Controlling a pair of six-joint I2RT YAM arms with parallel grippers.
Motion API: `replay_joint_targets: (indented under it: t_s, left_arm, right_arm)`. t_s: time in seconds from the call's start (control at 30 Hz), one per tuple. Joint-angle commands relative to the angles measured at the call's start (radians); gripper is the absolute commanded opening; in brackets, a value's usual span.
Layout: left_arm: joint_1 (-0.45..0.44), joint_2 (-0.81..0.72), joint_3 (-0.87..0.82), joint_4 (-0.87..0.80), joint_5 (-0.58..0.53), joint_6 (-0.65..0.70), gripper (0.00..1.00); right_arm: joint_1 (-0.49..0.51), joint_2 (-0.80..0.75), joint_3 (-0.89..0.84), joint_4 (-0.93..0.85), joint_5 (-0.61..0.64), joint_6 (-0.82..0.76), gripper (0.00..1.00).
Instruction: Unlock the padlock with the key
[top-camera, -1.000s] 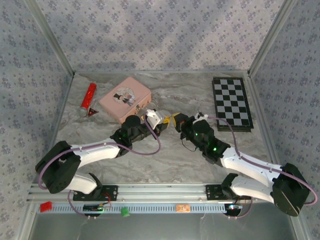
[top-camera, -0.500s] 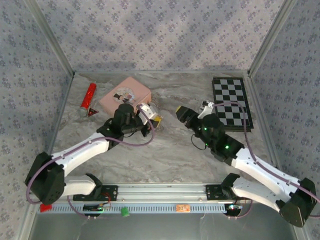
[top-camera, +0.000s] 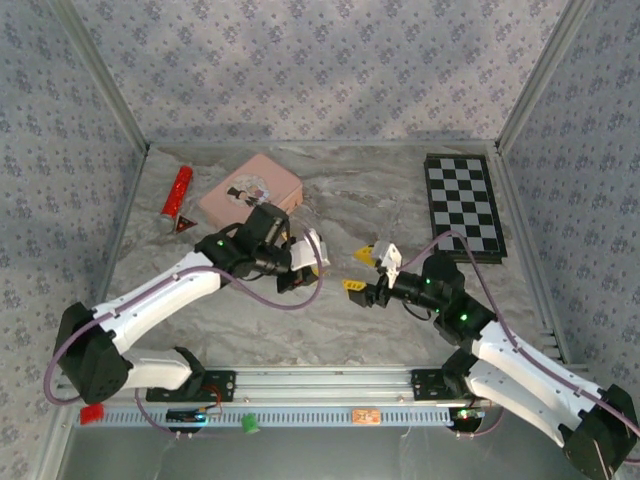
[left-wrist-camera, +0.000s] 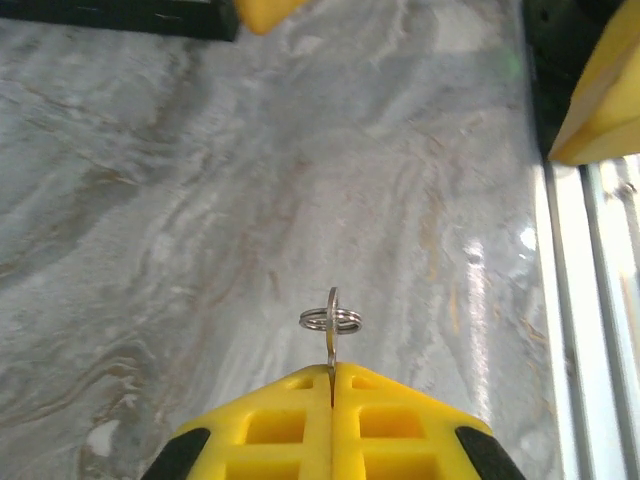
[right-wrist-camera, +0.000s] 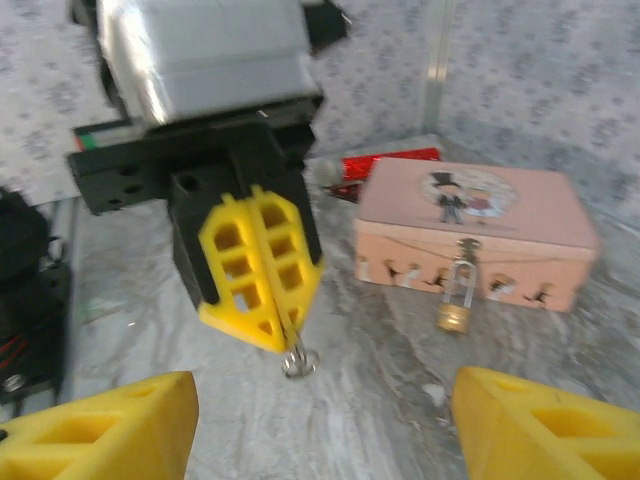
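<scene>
**Left tool pinching the key; padlock hanging on the tin**

The left tool (left-wrist-camera: 332, 374) is pressing its yellow fingers together on the key (left-wrist-camera: 331, 322), whose ring is poking out past the tips above the marbled desk (left-wrist-camera: 180, 200). The right tool (top-camera: 360, 270) is facing it, jaws spread wide and holding nothing. The brass padlock (right-wrist-camera: 455, 316) is hanging from the hasp on the front of the pink tin (right-wrist-camera: 470, 225).

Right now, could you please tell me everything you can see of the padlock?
The padlock is tiny, with a brass-gold, roughly cube-shaped metal body and a thin silver-looking shackle. It hangs upright on the front wall of the pink tin, with the shackle passing through the tin's latch. The shackle looks closed, though the picture is blurred. The body sits low by the table; I cannot tell whether it touches it. Nothing else touches it.
</scene>
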Motion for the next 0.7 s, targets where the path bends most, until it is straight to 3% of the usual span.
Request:
replay_joint_targets:
  t_s: [0.0, 0.4, 0.67]
  left_arm:
    - [-0.055, 0.048, 0.07, -0.178, -0.015, 0.094, 0.02]
    - [-0.101, 0.07, 0.122, -0.215, -0.075, 0.115, 0.01]
    - [-0.1, 0.064, 0.13, -0.19, -0.063, 0.118, 0.01]
  right_arm:
    - [-0.027, 0.027, -0.032, 0.07, -0.211, -0.012, 0.68]
    - [-0.063, 0.164, -0.014, 0.079, -0.409, 0.034, 0.56]
    - [-0.05, 0.203, 0.006, 0.073, -0.408, 0.027, 0.49]
